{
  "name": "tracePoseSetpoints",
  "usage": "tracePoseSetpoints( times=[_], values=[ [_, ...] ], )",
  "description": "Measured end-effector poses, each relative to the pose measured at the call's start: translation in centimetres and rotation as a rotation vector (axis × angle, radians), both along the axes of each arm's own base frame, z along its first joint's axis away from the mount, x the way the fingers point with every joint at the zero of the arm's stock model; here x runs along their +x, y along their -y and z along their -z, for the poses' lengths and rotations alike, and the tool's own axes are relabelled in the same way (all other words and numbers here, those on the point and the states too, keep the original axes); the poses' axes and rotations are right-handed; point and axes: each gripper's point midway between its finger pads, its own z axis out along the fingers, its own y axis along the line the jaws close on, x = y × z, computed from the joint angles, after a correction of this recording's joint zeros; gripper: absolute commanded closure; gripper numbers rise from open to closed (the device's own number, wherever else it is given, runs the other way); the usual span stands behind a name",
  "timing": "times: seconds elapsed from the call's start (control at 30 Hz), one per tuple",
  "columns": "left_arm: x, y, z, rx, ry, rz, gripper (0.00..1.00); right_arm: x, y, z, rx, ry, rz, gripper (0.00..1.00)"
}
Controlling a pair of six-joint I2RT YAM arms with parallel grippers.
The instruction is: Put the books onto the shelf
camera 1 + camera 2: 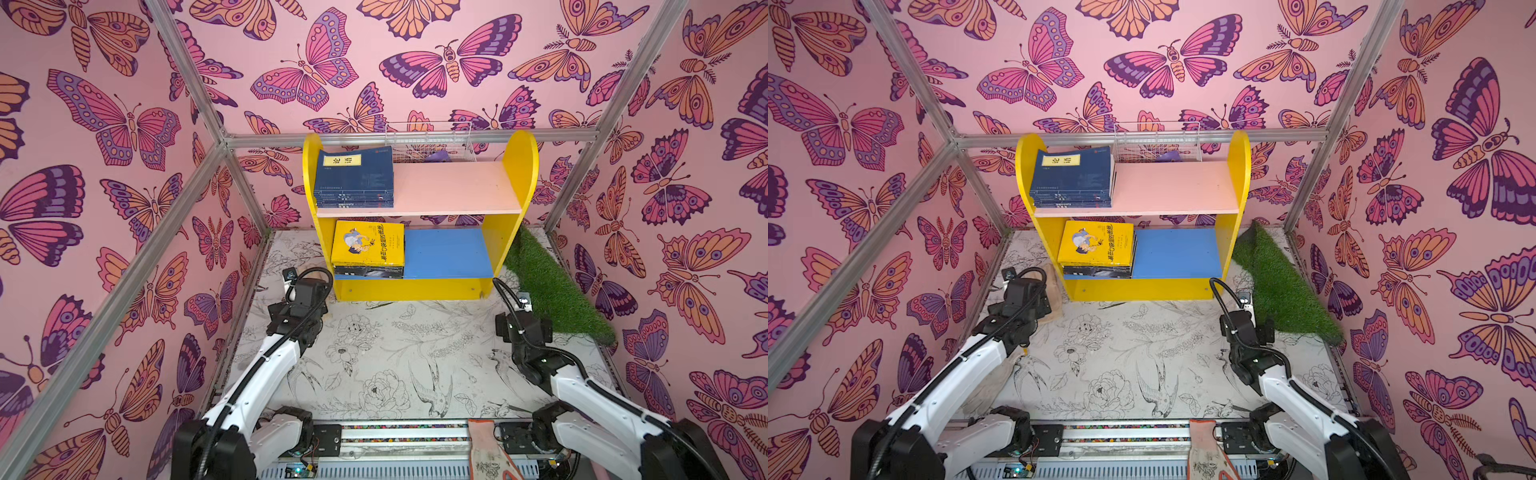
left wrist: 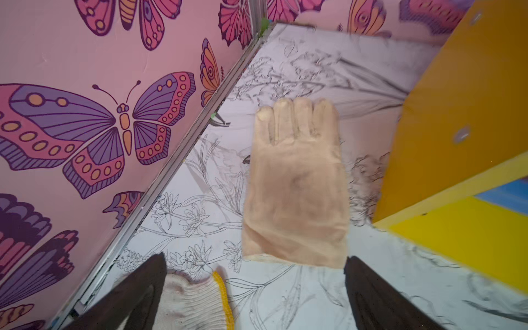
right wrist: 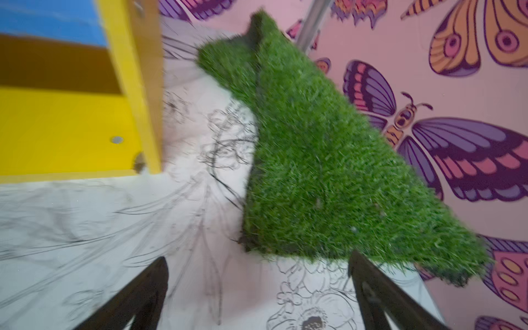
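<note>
Left pincer [image 2: 255, 258] spread wide, empty; right pincer [image 3: 258, 257] likewise — books [image 1: 368, 245] stacked on shelf [image 1: 457, 187], apart from both.

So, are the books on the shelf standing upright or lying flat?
Lying flat: navy stack on the pink board of the shelf, yellow-topped stack on the blue board, covers facing up.
</note>
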Motion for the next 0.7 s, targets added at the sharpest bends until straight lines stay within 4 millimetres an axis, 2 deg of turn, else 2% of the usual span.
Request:
tracePoseSetpoints(
  times=[0.1, 0.27, 0.33, 0.47, 0.6, 0.67, 0.7],
  values=[
    [0.6, -0.1, 2.2, 0.039, -0.010, 0.011, 0.01, 2.3, 0.8, 0.9, -0.011, 0.040, 0.047, 0.01],
    [1.8, 0.1, 5.7, 0.059, 0.042, 0.037, 0.01, 5.3, 0.1, 2.7, -0.022, 0.054, -0.021, 0.01],
    [2.1, 0.1, 7.2, 0.065, 0.038, 0.043, 0.01, 6.1, 1.0, 2.9, 0.019, 0.064, -0.026, 0.01],
    [3.9, 0.3, 6.6, 0.056, 0.132, 0.043, 0.01, 7.6, 3.1, 2.1, 0.156, 0.158, -0.068, 0.01],
    [5.2, 0.3, 5.1, 0.039, 0.262, 0.035, 0.01, 8.3, 1.5, 2.3, 0.221, 0.149, -0.177, 0.01],
    [4.7, -0.6, 5.3, 0.026, 0.341, 0.013, 0.01, 8.5, 1.0, 2.3, 0.237, 0.143, -0.199, 0.01],
    [3.8, -1.5, 6.1, 0.032, 0.330, -0.008, 0.01, 8.6, 0.9, 2.2, 0.242, 0.146, -0.202, 0.01]
  ],
)
